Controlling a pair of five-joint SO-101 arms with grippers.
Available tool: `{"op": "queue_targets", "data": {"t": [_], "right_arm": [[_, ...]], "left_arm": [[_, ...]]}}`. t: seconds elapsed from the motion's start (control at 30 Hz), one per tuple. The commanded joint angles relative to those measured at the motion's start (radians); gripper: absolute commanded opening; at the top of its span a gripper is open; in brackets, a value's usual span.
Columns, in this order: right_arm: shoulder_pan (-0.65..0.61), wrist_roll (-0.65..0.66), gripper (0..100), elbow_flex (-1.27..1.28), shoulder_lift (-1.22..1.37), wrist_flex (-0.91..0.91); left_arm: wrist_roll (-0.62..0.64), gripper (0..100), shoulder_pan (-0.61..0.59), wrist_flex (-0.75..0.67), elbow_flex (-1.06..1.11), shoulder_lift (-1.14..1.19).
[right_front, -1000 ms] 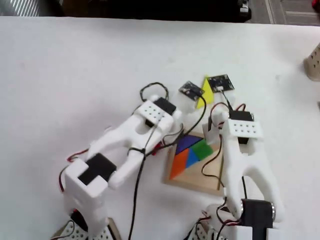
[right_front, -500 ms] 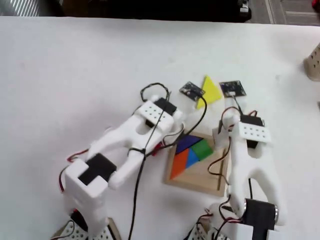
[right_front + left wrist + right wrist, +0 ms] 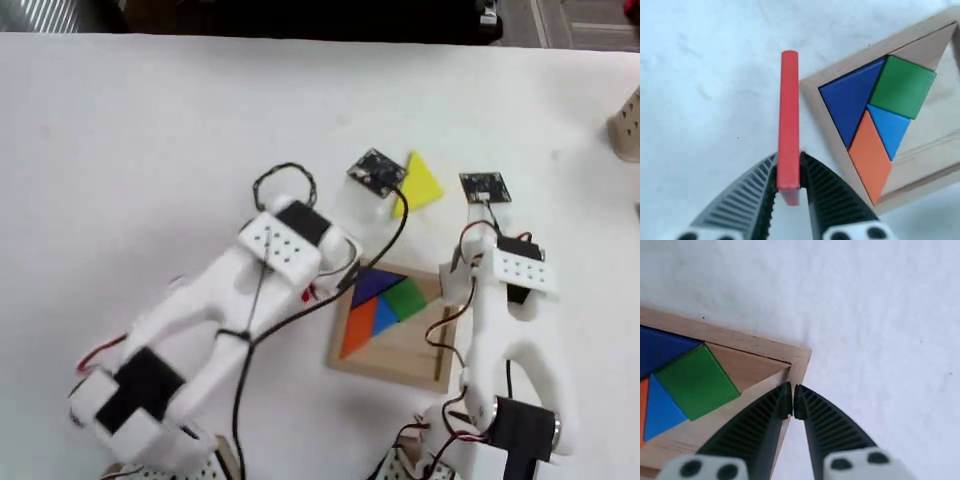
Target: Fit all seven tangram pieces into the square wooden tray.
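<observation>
The square wooden tray point(image 3: 400, 352) lies between the two arms. In it sit a dark blue triangle point(image 3: 850, 97), a green square point(image 3: 902, 85), a light blue triangle point(image 3: 890, 130) and an orange parallelogram point(image 3: 870, 157). My left gripper point(image 3: 788, 156) is shut on a red piece point(image 3: 789, 120), held on edge just beside the tray's rim point(image 3: 812, 102). My right gripper point(image 3: 792, 392) is shut with nothing in it, over the tray's corner point(image 3: 799, 359) near the green square point(image 3: 697, 380). A yellow triangle point(image 3: 420, 181) lies on the table beyond the tray.
The left arm point(image 3: 285, 245) stretches from the near left toward the tray, and the right arm point(image 3: 510, 270) stands along the tray's right side. A beige object point(image 3: 626, 125) sits at the table's right edge. White table spreads far and left.
The right arm has swung to the right, away from the yellow triangle. The left arm's rear part has dropped toward the near left, and its wrist has shifted slightly left.
</observation>
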Motion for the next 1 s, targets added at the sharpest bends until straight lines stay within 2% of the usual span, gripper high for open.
{"op": "queue_targets", "data": {"t": [0.0,0.17,0.3,0.4,0.6,0.87,0.97], "right_arm": [[0.038,0.015,1.8,-0.002,-0.036,-0.015],[0.061,0.041,1.8,0.054,-0.044,-0.068],[0.096,0.052,1.8,0.058,-0.038,-0.070],[0.136,0.057,1.8,0.064,-0.036,-0.070],[0.228,0.058,1.8,0.109,-0.044,-0.107],[0.341,0.014,1.8,0.115,-0.045,-0.107],[0.381,-0.020,1.8,0.117,-0.045,-0.105]], "left_arm": [[-0.192,2,0.058,0.008,0.052,-0.157],[-0.473,2,0.182,0.052,0.164,-0.259],[-0.580,2,0.257,0.043,0.207,-0.271],[-0.637,2,0.298,-0.014,0.233,-0.271],[-0.655,2,0.320,-0.147,0.239,-0.156],[-0.646,2,0.285,-0.109,-0.020,0.163],[-0.563,2,0.243,-0.117,-0.064,0.199]]}}
